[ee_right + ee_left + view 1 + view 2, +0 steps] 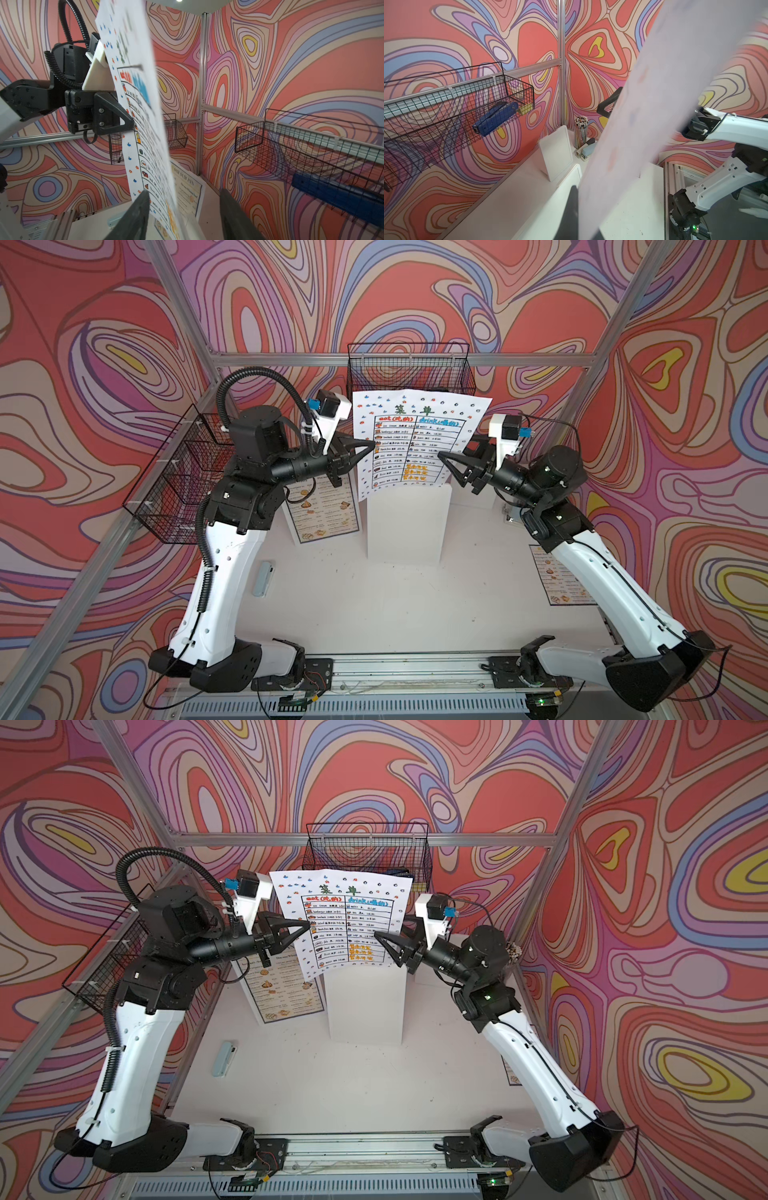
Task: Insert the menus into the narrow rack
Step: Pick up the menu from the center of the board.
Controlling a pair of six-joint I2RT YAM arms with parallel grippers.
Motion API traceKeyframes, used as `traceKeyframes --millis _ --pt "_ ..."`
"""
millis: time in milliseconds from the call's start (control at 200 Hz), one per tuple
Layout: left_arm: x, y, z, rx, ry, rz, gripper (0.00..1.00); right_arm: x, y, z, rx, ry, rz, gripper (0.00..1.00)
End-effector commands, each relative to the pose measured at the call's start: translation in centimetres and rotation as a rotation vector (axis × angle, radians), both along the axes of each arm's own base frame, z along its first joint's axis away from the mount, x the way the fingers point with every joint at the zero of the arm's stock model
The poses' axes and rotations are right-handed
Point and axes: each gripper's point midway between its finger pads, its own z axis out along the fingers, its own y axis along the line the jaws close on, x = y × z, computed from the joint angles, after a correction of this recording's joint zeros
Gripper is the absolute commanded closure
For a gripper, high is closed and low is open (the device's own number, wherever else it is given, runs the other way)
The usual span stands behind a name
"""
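The white menu (411, 439) (347, 919) hangs upright in the air above the narrow rack (405, 522), a white stand of upright panels (556, 153). My left gripper (371, 444) (576, 190) is shut on the sheet's left edge. My right gripper (441, 456) (184, 191) is open at the right edge; the sheet (145, 116) passes between its fingers, close to one and apart from the other. A blue-bordered "DIM SUM INN" menu (326, 510) (190, 195) stands left of the rack. A smaller one (559, 576) lies on the table, partly under the right arm.
Black wire baskets hang on the back wall (409, 369) and the left wall (178, 485); the back one holds a blue stapler (496, 118). A pencil cup (581, 131) and a pale stapler (588, 149) stand in the far right corner. A light-blue object (262, 578) lies on the table.
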Motion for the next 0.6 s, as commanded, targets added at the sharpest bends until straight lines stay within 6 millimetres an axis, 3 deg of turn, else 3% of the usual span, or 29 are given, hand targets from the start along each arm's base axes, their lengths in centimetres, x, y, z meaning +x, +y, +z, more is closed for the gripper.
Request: traceKeyframes --millis 0,295,596 --pt "-0.2 -0.3 -1.8 0.079 0.045 -0.044 1.0 0.0 0.5 0.4 -0.002 -0.007 0.056 0.58" --pt "-0.1 0.0 -3.2 0.172 0.035 -0.045 1.0 2.2 -1.5 -0.2 0.02 0.013 0.052 0.61" --pt "1.7 -0.1 -3.5 0.199 0.0 -0.027 1.0 3.3 -0.6 -1.0 -0.002 0.023 0.102 0.97"
